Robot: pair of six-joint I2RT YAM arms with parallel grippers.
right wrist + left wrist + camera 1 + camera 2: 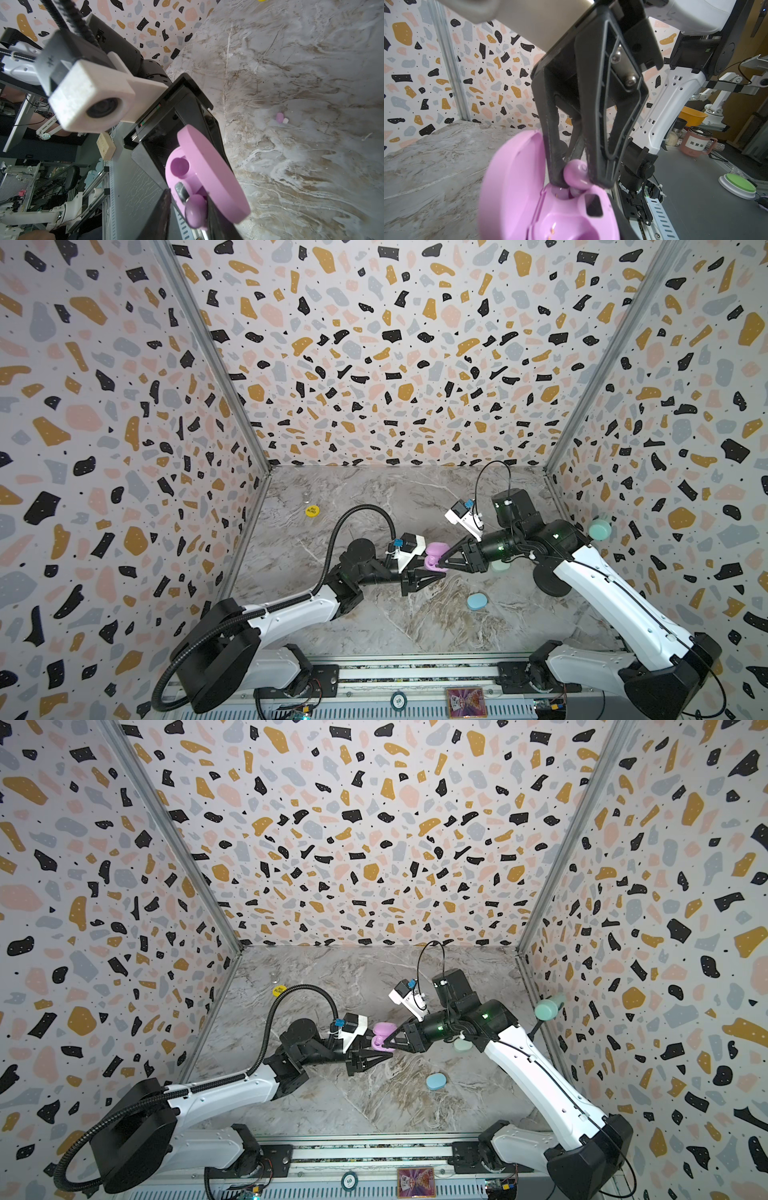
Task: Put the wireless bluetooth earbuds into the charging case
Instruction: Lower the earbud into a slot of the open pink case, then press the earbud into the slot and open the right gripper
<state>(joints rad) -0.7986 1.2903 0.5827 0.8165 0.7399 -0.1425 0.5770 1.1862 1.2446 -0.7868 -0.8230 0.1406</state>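
Observation:
The pink charging case point(437, 549) point(382, 1029) is held above the marble table with its lid swung open. My left gripper point(436, 574) point(384, 1052) is shut on its base point(571, 218). A pink earbud point(575, 173) point(196, 209) sits at the mouth of one socket, between the fingers of my right gripper point(441, 562) point(188, 212). Those jaws stand slightly open, with a gap between one finger and the bud. The other socket point(179, 166) is empty. A second pink earbud point(280, 118) with a white tip lies on the table.
A blue oval case point(476, 601) point(436, 1081) lies shut nearer the front. A mint case point(498, 566) point(462, 1045) sits under my right arm. A yellow sticker point(311, 511) is at the back left, and a mint knob point(599, 529) stands on a black stem by the right wall.

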